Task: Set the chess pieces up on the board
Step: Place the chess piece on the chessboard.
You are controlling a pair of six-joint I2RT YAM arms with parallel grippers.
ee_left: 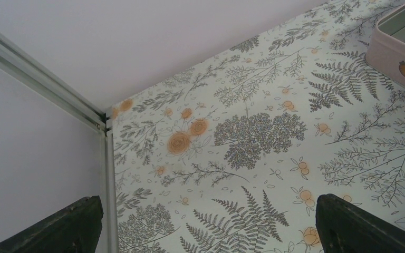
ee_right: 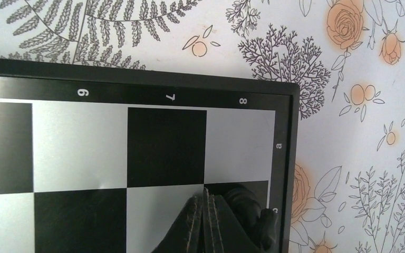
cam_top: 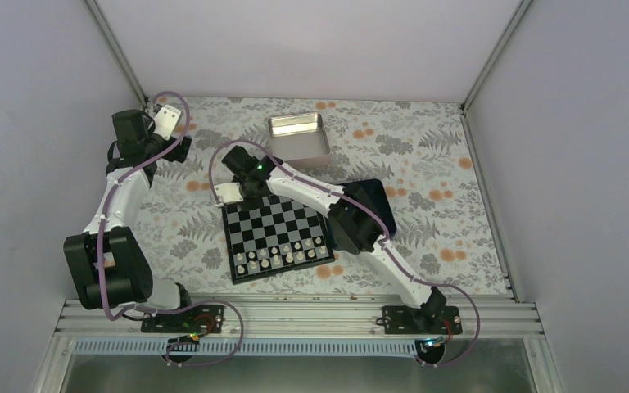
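Pinched shut on nothing, right gripper [ee_right: 205,203] hangs over the board's [ee_right: 163,87] far-left corner, one black chess piece [ee_right: 245,208] just beside it toward the rim; left gripper [ee_left: 206,211], wide open and empty, waits well apart.

arms [cam_top: 120,201]: white links, black joints | cables [cam_top: 172,93]: lilac | pincer fingers [ee_left: 358,227]: black

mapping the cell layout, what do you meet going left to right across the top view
left claw, right claw, metal tin, dark box; board left out, it spans several
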